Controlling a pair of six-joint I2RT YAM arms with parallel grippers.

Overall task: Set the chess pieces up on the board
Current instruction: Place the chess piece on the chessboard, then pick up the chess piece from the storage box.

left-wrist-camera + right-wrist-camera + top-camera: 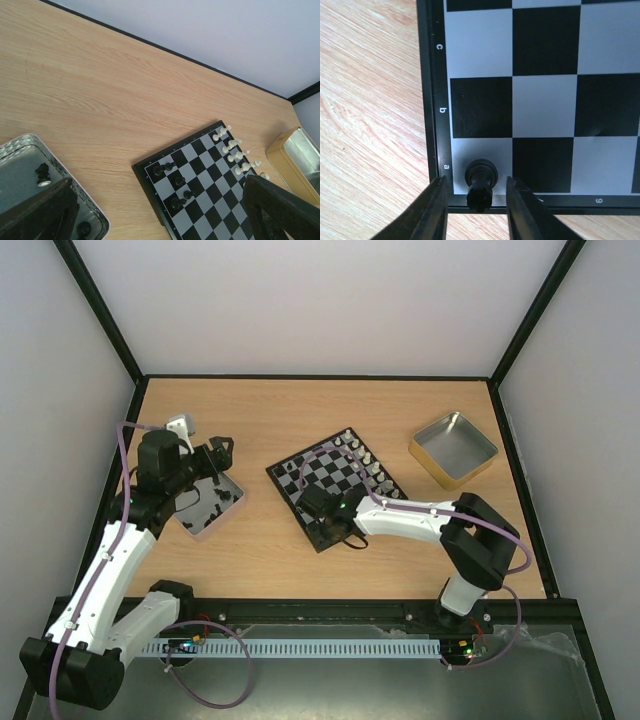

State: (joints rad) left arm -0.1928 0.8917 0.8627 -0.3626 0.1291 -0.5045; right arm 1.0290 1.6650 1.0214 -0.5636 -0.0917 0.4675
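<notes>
The board (345, 478) lies tilted at the table's middle. A row of white pieces (366, 460) stands along its far right edge, and several black pieces (176, 180) stand near its left corner. My right gripper (475, 200) is open low over the board's near corner. A black rook (481, 181) stands on the pale corner square marked "a", between the fingers (432, 212) with a gap on each side. My left gripper (215, 460) is open and empty above a silver tin (232, 502) that holds loose black pieces (42, 174).
A gold-sided metal tin (453, 448) sits at the back right and looks empty; it also shows in the left wrist view (292, 155). Black frame rails and white walls bound the table. A cable tray runs along the near edge.
</notes>
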